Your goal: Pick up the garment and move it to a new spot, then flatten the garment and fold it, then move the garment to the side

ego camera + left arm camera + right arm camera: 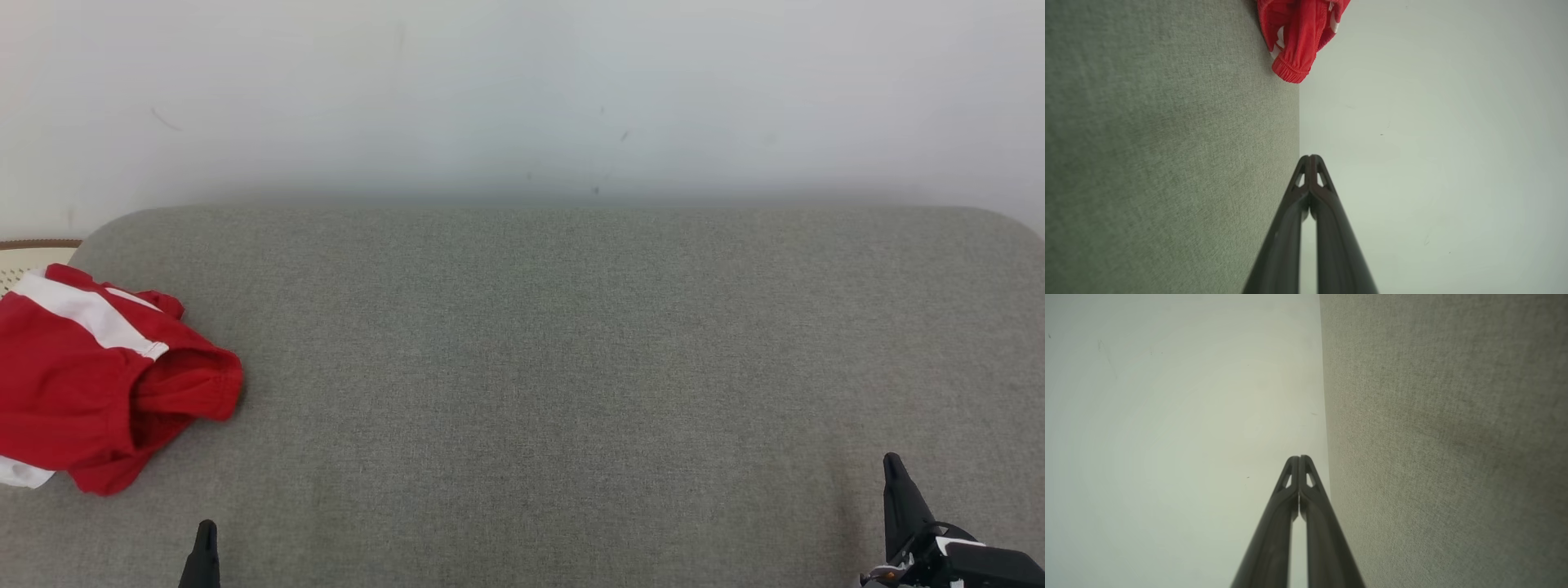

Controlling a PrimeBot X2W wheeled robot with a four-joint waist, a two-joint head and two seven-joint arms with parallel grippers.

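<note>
Opening step of the task, as judged from the layout: the garment (98, 384), red with white bands, is seen crumpled and unfolded at the far left of the grey cloth-covered table (555, 343), partly cut by the edge of the head view. No lifting, flattening or folding can be read from its shape.

The left gripper (206, 535) is shown at the lower left with its jaws clenched on nothing. The right gripper (894, 469) is shown at the lower right, likewise clenched and empty.

The garment lies ahead of the left jaws and to their left, near but not touching. From the right jaws it is well apart, with the bare width of the table between. In the left wrist view an elastic hem of the garment is seen beyond the fingertips, at the top edge.

The next move is judged to call for the left jaws to be released, carried forward and leftward over a raised fold, then clenched on the cloth.
</note>
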